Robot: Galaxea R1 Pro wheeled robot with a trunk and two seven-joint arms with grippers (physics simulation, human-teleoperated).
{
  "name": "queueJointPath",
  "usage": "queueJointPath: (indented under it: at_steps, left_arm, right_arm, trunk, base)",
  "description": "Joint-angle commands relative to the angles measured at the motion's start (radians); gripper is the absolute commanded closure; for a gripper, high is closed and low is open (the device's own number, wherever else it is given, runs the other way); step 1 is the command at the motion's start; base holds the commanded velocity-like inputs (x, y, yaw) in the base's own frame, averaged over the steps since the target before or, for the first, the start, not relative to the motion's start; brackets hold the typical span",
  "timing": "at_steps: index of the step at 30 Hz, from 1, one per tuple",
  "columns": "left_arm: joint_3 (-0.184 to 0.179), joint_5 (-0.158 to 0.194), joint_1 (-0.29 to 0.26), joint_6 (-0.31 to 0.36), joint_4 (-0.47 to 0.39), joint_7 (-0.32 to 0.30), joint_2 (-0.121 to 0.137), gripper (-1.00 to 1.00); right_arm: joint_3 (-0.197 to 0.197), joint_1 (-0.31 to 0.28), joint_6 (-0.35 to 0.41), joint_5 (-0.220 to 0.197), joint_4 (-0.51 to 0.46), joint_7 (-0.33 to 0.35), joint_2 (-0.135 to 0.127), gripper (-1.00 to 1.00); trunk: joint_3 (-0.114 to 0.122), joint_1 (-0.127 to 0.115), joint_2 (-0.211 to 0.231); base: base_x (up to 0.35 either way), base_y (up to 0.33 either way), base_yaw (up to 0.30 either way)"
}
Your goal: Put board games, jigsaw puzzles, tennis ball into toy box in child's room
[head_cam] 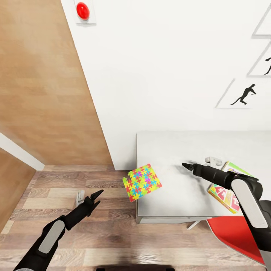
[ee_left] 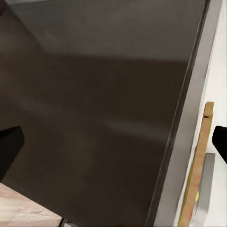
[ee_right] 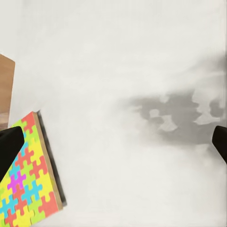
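A flat jigsaw puzzle (head_cam: 142, 182) with bright multicoloured pieces lies at the white table's (head_cam: 169, 146) front left corner, partly overhanging the edge. My right gripper (head_cam: 187, 166) hovers open above the tabletop, just right of the puzzle (ee_right: 28, 175), with nothing between its fingers (ee_right: 9, 146). My left gripper (head_cam: 96, 198) is open over the wooden floor, left of the table and lower than the puzzle. A colourful board game box (head_cam: 226, 190) rests on the table under my right forearm. The toy box and tennis ball are out of view.
A small white object (head_cam: 213, 160) sits on the table behind my right arm. A red chair seat (head_cam: 237, 233) stands at the table's front right. White wall behind carries framed silhouettes (head_cam: 244, 94) and a red button (head_cam: 82, 10). A wooden panel (head_cam: 45, 82) rises at left.
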Motion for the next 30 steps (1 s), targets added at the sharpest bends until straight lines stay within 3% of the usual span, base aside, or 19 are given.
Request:
queueJointPath:
  at_steps: [1,8,16,30]
  left_arm:
    - [-0.001,0.006,-0.002,0.006,0.001,-0.012,0.0,-1.0]
    - [-0.02,-0.007,-0.015,0.004,0.004,-0.067,0.0,-1.0]
    - [-0.057,-0.05,-0.036,0.005,0.005,-0.141,-0.002,-1.0]
    - [-0.073,-0.068,-0.045,0.008,0.013,-0.175,-0.008,-1.0]
  right_arm:
    - [-0.002,0.0,0.004,-0.01,-0.002,-0.009,0.0,-1.0]
    - [-0.006,0.002,0.004,-0.01,-0.004,-0.009,0.001,-1.0]
    - [-0.007,0.003,0.004,-0.01,-0.005,-0.009,0.002,-1.0]
    - [-0.003,0.004,0.004,-0.008,-0.006,-0.009,0.004,-1.0]
  trunk:
    - [-0.001,0.001,-0.002]
    - [-0.001,0.001,-0.002]
    - [-0.001,0.001,-0.002]
    - [-0.001,0.001,-0.002]
  base:
    - [0.0,0.0,-0.022]
    - [0.0,0.0,-0.013]
    - [0.0,0.0,-0.005]
    - [0.0,0.0,-0.031]
